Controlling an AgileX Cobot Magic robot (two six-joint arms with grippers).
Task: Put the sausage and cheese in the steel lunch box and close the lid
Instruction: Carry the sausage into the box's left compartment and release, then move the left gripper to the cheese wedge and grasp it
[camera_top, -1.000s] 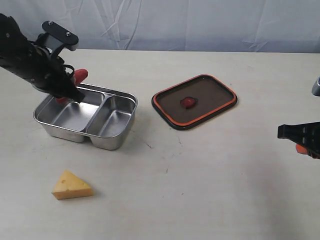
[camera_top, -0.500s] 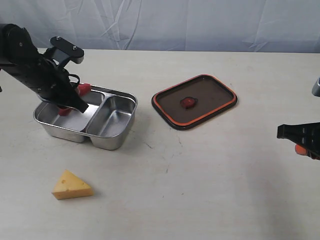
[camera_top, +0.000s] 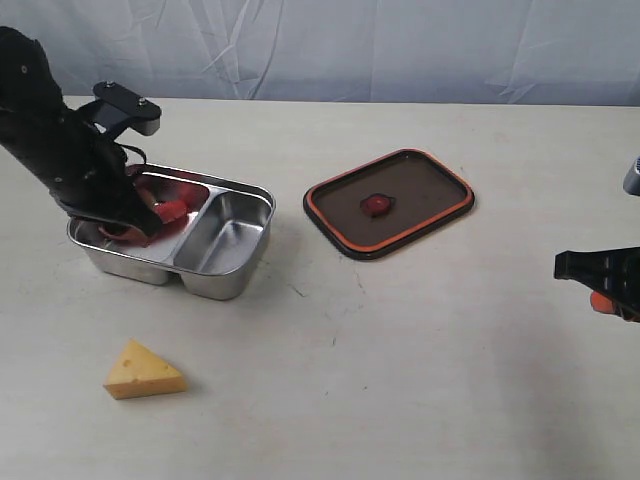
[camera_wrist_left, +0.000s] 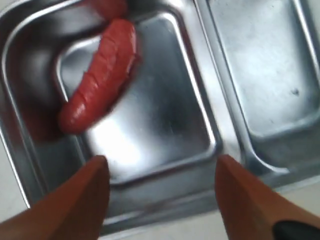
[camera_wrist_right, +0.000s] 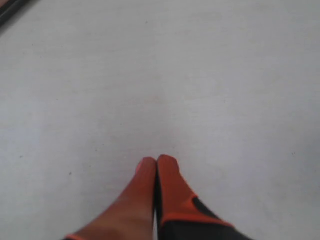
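The steel lunch box stands at the left of the table. The dark-red sausage lies in its larger compartment, clear of any grip. In the left wrist view the sausage rests on the shiny floor of the box. My left gripper hangs just over that compartment, open, with nothing between its orange fingers. The yellow cheese sits on the table in front of the box. The dark lid lies flat to the right of the box. My right gripper waits at the right edge, shut.
The smaller compartment holds nothing. A red valve sits at the lid's centre. Pale table surface stretches between the lid and the right gripper. A wrinkled blue-grey backdrop closes off the far edge.
My left gripper came down from the box's far rim into the larger compartment and opened. The sausage left its jaws and now lies in the box. The right arm stayed still.
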